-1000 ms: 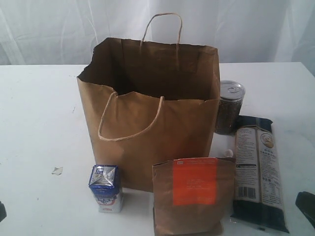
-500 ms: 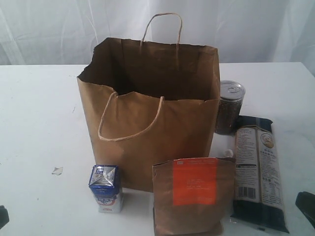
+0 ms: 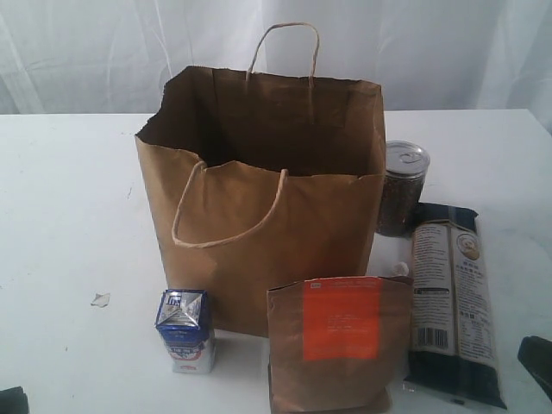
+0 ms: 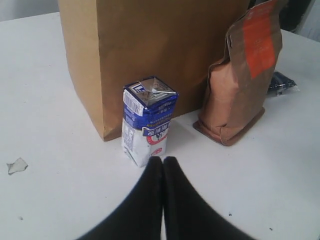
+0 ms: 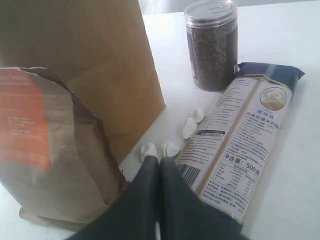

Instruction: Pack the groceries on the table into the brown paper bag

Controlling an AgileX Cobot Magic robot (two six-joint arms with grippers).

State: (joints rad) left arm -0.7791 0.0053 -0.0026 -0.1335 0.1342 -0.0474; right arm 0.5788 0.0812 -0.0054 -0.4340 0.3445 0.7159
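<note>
Left gripper (image 4: 162, 159), jaws pressed together and empty, hangs low over the white table (image 3: 69, 216), nose toward the small blue-white carton (image 4: 148, 120); right gripper (image 5: 159, 160), likewise closed, points between brown pouch (image 5: 45, 150) and noodle packet (image 5: 240, 145), all beside the upright brown paper bag (image 3: 259, 216)

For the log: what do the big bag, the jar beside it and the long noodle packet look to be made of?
Brown paper bag: matte kraft paper, creased, with twisted paper handles. Jar: probably clear plastic, its glossy walls showing dark grains; the material of its lid is unclear. Noodle packet: likely thin plastic film, shiny and wrinkled at its sealed end.
</note>
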